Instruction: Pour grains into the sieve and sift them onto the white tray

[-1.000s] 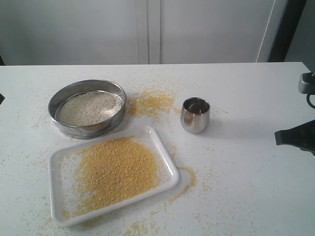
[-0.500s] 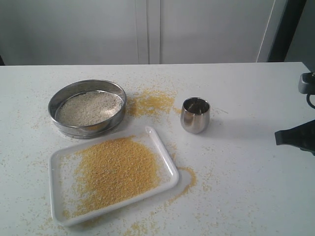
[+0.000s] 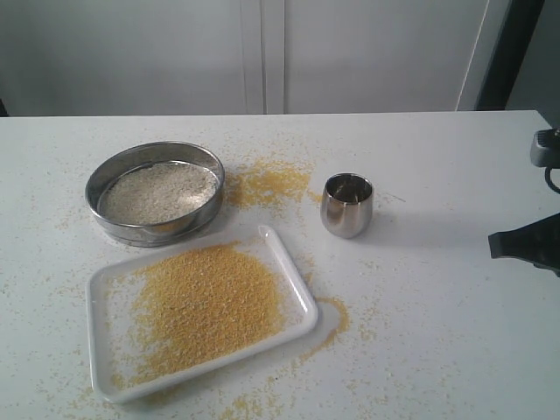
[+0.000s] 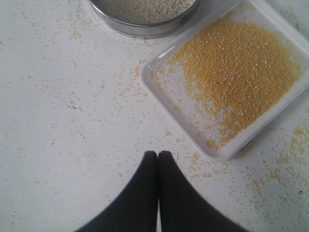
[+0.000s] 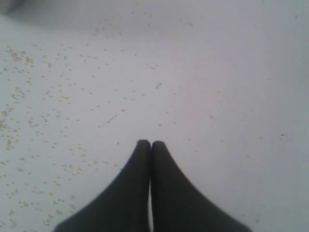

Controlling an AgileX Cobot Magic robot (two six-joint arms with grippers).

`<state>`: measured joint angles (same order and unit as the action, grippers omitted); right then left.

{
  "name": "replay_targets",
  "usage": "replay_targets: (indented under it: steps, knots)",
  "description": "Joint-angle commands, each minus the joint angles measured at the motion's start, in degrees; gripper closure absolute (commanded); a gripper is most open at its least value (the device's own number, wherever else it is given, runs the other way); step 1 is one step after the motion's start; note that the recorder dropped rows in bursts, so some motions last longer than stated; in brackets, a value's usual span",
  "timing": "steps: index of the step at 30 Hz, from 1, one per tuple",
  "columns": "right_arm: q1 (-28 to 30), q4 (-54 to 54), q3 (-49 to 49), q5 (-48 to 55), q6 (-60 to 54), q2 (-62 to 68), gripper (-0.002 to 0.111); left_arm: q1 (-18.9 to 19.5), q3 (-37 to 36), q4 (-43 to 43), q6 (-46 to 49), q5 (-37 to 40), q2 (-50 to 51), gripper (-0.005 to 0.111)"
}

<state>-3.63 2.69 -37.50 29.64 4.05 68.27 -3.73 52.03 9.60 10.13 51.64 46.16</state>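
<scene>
Sieve [image 3: 157,233]: upper left of the exterior frame, on the tabletop [image 3: 437,166], just beside the white tray [image 3: 112,302]. I see only pale coarse grains [image 3: 157,192] on its mesh.
White tray: lower left, carrying a broad spread of fine golden granules [image 3: 210,302].
Cup [image 3: 347,206]: upright, right of centre, apparently empty.
Spill: yellow granules [image 3: 267,182] scattered between sieve and cup and around the tray.
Left fingers [image 4: 147,183]: pressed together, holding nothing, near one tray corner.
Right fingers [image 5: 137,183]: closed, empty, over grain-flecked tabletop.
Progress: I judge pouring and sifting done, with little left beyond tidying.
</scene>
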Motion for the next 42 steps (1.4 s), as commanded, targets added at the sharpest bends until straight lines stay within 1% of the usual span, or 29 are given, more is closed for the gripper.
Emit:
replay_targets:
  steps: [1,4,6,8,12,18,21,24,36,42]
  knots:
    - [0.26,0.27,0.30,-0.69,0.32,-0.20,0.108,0.20,-0.77,0.66,0.15,-0.60,-0.49,0.107]
    - [0.26,0.27,0.30,-0.58,0.32,-0.20,0.108,0.20,-2.54,-0.25,0.15,-5.92,-3.59,0.107]
    - [0.26,0.27,0.30,-0.58,0.32,-0.20,0.108,0.20,-5.95,-1.85,0.15,-11.80,-7.45,0.107]
    - [0.26,0.27,0.30,-0.68,0.32,-0.20,0.108,0.20,-11.36,-3.74,0.15,-18.94,-12.63,0.107]
    - [0.26,0.27,0.30,-0.68,0.32,-0.20,0.108,0.20,-16.51,-4.42,0.15,-23.62,-17.74,0.107]
    - [0.26,0.27,0.30,-0.56,0.32,-0.20,0.108,0.20,-21.31,-5.89,-1.09,-23.74,-24.23,0.107]
    - [0.26,0.27,0.30,-0.56,0.32,-0.20,0.108,0.20,-23.86,-9.60,-6.68,-23.63,-27.24,0.107]
    - [0.26,0.27,0.30,-0.56,0.32,-0.20,0.108,0.20,-26.57,-11.02,-10.51,-23.63,-30.09,0.107]
    - [0.26,0.27,0.30,-0.66,0.32,-0.20,0.108,0.32,-37.64,-11.02,-10.13,-24.35,-41.54,0.107]
    - [0.26,0.27,0.30,-0.66,0.32,-0.20,0.108,0.32,-43.18,-10.20,-10.13,-28.70,-45.98,0.107]
